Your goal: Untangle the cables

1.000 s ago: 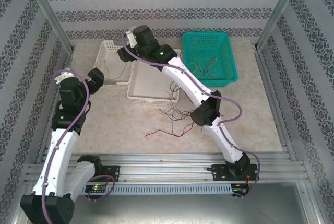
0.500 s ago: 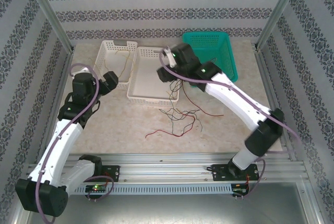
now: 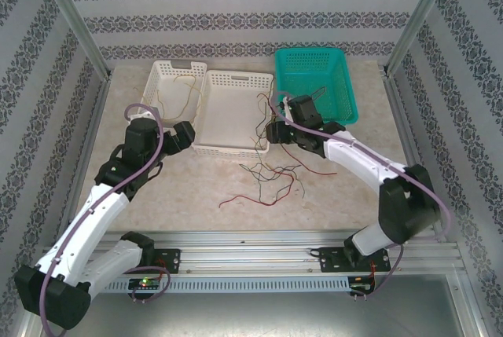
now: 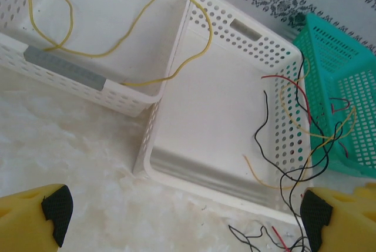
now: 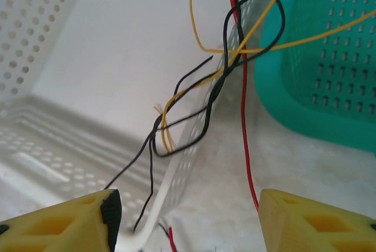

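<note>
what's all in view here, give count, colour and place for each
white baskets: two, white, side by side at the table's far edge
teal basket: one, teal, right of the white ones
loose cables: a few, yellow, in the left white basket
tangled cables: one bunch, red, black, yellow, over the middle basket's right wall and on the table
table: one, beige
left pincer: one, yellow, open, near the middle basket
right pincer: one, yellow, open, at the tangle
</note>
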`<act>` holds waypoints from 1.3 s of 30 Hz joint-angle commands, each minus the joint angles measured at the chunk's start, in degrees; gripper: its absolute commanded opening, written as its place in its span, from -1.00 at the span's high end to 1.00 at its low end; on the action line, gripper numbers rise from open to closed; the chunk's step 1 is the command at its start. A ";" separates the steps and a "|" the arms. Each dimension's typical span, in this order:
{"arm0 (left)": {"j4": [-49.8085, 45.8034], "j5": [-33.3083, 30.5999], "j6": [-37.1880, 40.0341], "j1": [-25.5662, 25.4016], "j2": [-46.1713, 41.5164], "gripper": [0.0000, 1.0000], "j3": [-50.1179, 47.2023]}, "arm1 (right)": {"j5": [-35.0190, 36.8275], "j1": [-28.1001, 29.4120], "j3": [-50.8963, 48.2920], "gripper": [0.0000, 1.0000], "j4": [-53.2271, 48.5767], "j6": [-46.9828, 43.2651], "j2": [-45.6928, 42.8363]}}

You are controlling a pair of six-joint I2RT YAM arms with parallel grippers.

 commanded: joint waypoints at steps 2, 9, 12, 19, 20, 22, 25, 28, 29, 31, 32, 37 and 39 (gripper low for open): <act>-1.40 -2.29 1.53 -1.45 -0.60 -1.00 -1.13 | -3.25 -0.01 4.00 -0.24 6.08 4.01 6.92; -1.11 -3.10 2.36 -2.57 0.67 -1.00 -1.22 | 0.79 0.28 7.80 -0.13 7.76 5.78 11.54; -0.54 -3.19 2.45 -2.78 1.11 -1.00 -1.61 | 1.72 0.33 8.81 -0.05 9.14 5.71 12.63; -0.18 -3.00 2.82 -2.87 1.63 -1.00 -1.87 | 2.44 0.37 12.49 0.26 6.72 4.86 16.81; -0.09 -3.12 2.81 -2.82 1.63 -1.00 -1.92 | 2.63 0.38 12.49 0.25 6.61 4.92 17.04; 0.17 -2.98 2.85 -2.85 1.71 -1.00 -2.10 | 2.40 0.29 13.09 0.25 6.12 4.95 17.81; 0.26 -2.55 2.72 -2.84 2.17 -1.00 -2.02 | 2.29 0.24 14.17 0.24 5.34 4.90 19.05; 0.17 -2.57 2.81 -2.86 2.14 -1.00 -2.01 | 2.53 0.29 14.50 0.40 5.71 4.70 19.20; 0.21 -2.57 2.81 -2.82 2.21 -1.00 -2.09 | 2.64 0.29 14.60 0.46 5.72 4.62 19.20; 0.24 -2.69 2.85 -2.85 2.10 -1.00 -2.13 | 2.66 0.29 14.77 0.63 5.74 4.42 18.62; 0.24 -2.57 2.84 -2.88 2.20 -1.00 -2.15 | 2.56 0.29 14.87 0.70 5.71 4.19 18.19; 0.49 -2.32 2.89 -2.91 2.57 -1.00 -1.98 | 0.18 0.38 14.01 1.00 7.74 2.72 14.78; 0.62 -1.84 2.81 -2.97 2.58 -1.00 -1.94 | -2.58 0.38 12.65 1.00 9.91 2.55 12.46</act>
